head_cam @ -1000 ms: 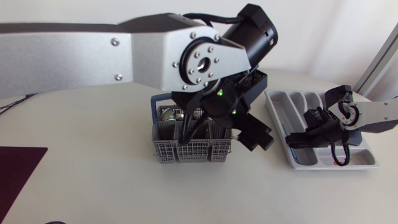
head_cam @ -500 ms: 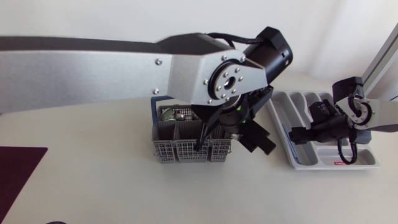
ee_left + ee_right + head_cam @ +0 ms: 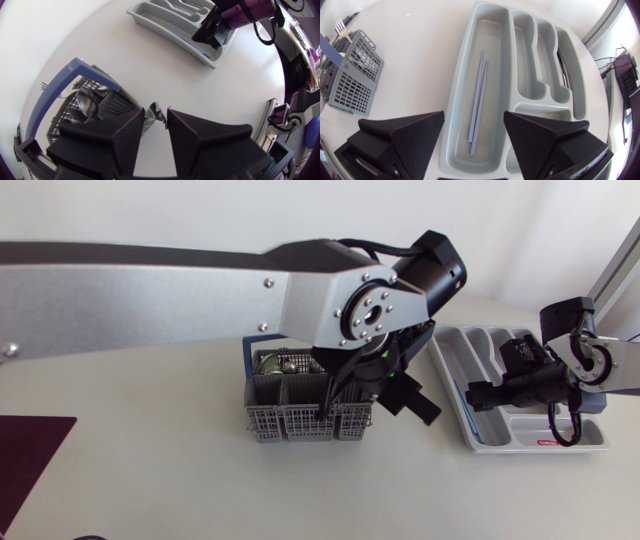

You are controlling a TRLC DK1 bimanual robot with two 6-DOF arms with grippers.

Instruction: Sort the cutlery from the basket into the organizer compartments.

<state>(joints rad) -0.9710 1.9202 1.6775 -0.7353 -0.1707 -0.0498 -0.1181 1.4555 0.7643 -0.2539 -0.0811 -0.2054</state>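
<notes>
Left gripper (image 3: 156,132) clamped on a metal cutlery piece (image 3: 156,112) held roughly upright at the basket (image 3: 300,423); the organizer (image 3: 495,50) lies well to its right, where the right gripper (image 3: 473,117) hangs empty, fingers spread, over the long compartment holding two sticks (image 3: 479,95).

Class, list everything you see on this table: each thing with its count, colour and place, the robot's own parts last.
Table: one, white, under everything.
Basket: one, grey with blue handle, mid-table.
Basket cutlery: several, silver, standing in the basket.
Organizer: one, grey, to the basket's right in the head view.
Chopsticks: two, blue-grey, side by side in the organizer's long compartment.
Cutlery piece: one, silver, in the left pincer.
Left pincer: one, black, shut on the cutlery piece, beside the basket.
Right pincer: one, black, open, over the organizer.
</notes>
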